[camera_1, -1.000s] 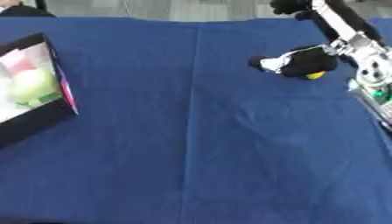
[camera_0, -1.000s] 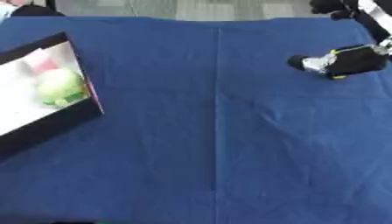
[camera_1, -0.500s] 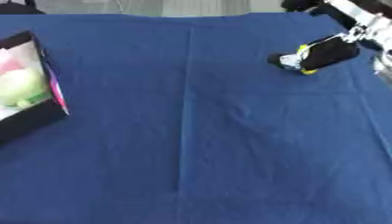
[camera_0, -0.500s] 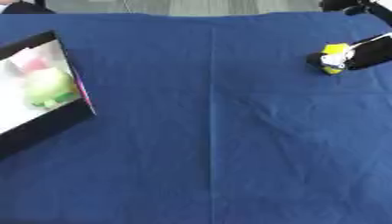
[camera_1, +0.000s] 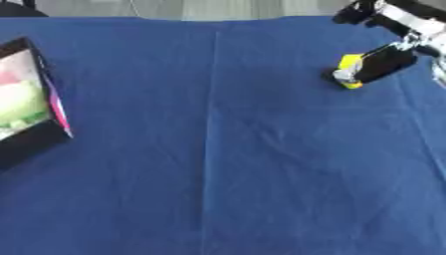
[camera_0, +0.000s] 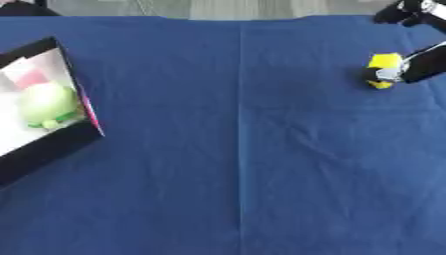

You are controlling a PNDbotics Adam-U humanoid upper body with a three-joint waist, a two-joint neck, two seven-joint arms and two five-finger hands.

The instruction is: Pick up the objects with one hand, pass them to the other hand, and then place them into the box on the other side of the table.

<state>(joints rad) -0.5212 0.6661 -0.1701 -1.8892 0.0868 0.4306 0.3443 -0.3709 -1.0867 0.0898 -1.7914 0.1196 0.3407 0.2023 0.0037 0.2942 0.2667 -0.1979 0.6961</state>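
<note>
Right eye view: a blue cloth covers the tabletop (camera_1: 218, 164). At the far left edge sits the box (camera_1: 35, 134), dark-walled and tipped open toward the camera, with a pale green rounded thing (camera_0: 48, 104) and something pink already inside. The wide middle of the cloth is bare, so nothing stands between the two sides. At the upper right, the right hand (camera_1: 388, 62) reaches in from the corner, its dark fingers (camera_1: 376, 65) lying against a small yellow object (camera_1: 348, 68). That object sits at the fingers' left tip, on or just above the cloth; which of the two cannot be told. Its long axis seems to run upright and slightly tilted. Whether the fingers are curled round it or merely touching also cannot be told. The left hand shows in neither view, so the right hand is clearly the nearer one, and the box lies well apart on the opposite side.
</note>
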